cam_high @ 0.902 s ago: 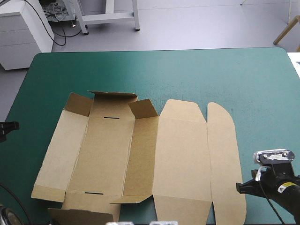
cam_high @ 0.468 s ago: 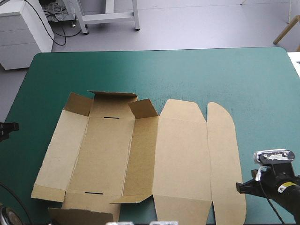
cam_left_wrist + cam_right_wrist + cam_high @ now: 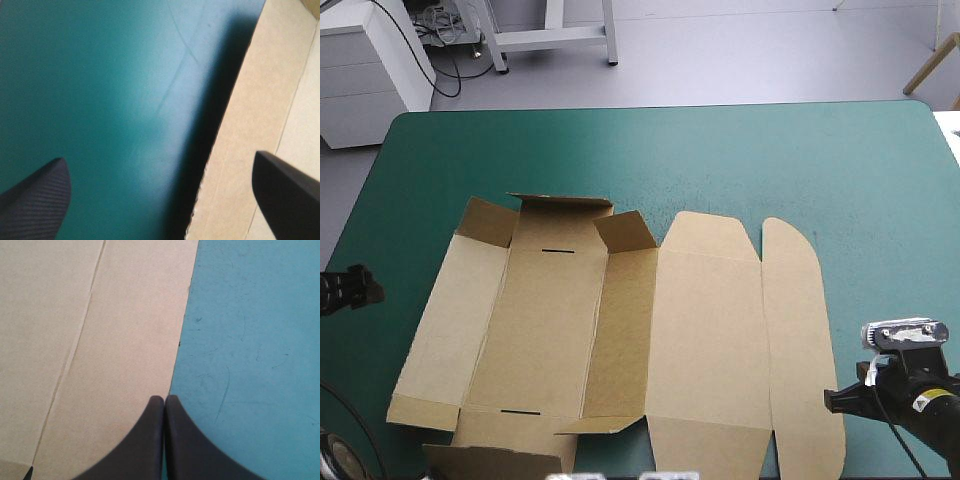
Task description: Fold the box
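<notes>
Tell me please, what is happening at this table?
A robot is set to fold a brown box, mostly flat on the teal-green cover, a few flaps raised on its left part. The left claw is open beside its left edge; the right claw is shut at its right edge. Neither grips it.

**Left gripper [image 3: 362, 289] spread wide, right gripper [image 3: 833, 400] pressed closed, one on each side of the box [image 3: 710, 330].**
The left arm reaches in low beyond the box's left edge, and its gripper is near that edge without touching it. Its black fingers [image 3: 35, 200] stand far apart, one above the box's outer panel and one off it. The right arm lies at the box's right edge, where its black fingers [image 3: 145, 440] meet in one pointed arch.
</notes>
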